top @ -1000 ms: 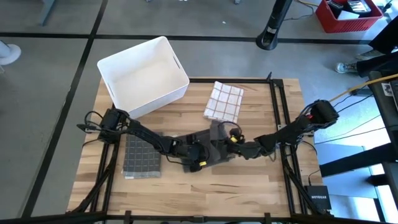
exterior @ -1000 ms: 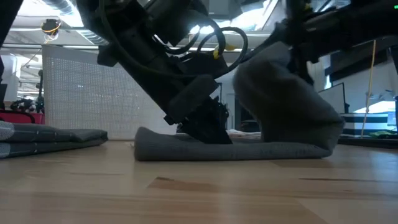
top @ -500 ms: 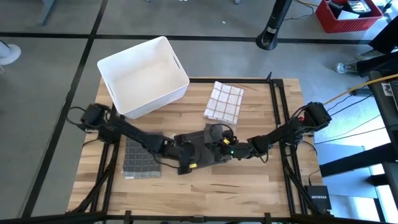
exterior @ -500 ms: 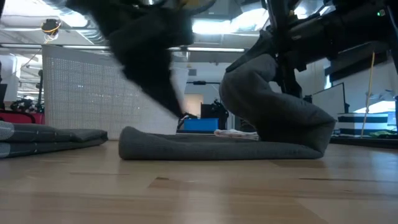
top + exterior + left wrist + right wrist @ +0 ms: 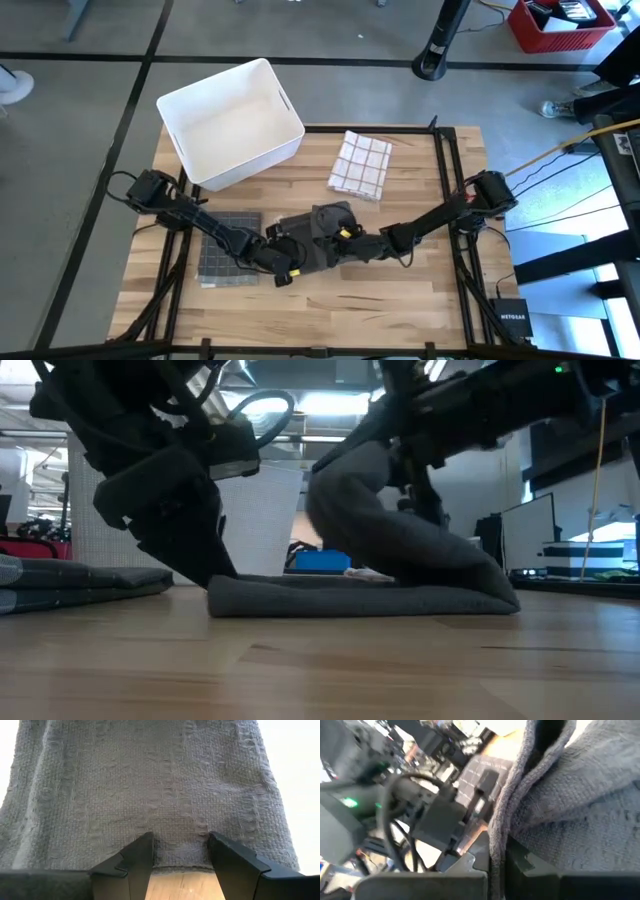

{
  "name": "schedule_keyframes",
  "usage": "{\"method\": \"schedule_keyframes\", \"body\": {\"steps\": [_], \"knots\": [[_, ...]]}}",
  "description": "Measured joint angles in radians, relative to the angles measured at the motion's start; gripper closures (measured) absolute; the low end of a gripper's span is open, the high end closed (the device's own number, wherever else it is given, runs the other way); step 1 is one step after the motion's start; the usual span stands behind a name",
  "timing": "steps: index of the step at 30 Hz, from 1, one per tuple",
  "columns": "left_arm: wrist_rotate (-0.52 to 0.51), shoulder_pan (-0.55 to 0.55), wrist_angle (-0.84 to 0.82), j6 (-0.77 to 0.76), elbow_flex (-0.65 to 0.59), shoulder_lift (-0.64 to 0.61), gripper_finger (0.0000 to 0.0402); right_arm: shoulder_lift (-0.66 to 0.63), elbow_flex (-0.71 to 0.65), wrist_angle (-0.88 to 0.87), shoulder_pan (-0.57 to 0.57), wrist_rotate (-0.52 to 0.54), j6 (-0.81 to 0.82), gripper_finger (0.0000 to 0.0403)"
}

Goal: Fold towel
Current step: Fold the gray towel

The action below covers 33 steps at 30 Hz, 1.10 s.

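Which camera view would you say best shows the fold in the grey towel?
The low view: the grey woven towel arches up from its flat layer, held by the right gripper. The high view shows a dark heap; the wrist views show only weave and an edge.

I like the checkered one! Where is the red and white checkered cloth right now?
In the high view the red and white checkered cloth lies folded on the far middle of the wooden table, just right of the white bin and beyond the gray towel.
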Motion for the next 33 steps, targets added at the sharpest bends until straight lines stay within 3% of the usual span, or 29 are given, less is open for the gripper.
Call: {"method": "schedule_keyframes", "body": {"steps": [8,19,26,33], "knots": [[-0.032,-0.014,0.007,0.027,-0.001,0.003,0.0218,0.090,0.100,-0.043,-0.026,-0.039,0.001,0.0379],[-0.032,-0.021,0.007,0.034,-0.001,0.001,0.0218,0.134,0.110,-0.087,-0.037,-0.047,0.100,0.0372],[-0.008,-0.028,-0.040,0.055,-0.006,-0.063,0.0218,0.154,0.110,-0.054,-0.037,-0.071,0.072,0.0274],[0.000,-0.062,-0.267,-0.039,-0.005,-0.236,0.0218,0.154,0.110,-0.041,-0.037,-0.074,-0.066,0.0198]]}}
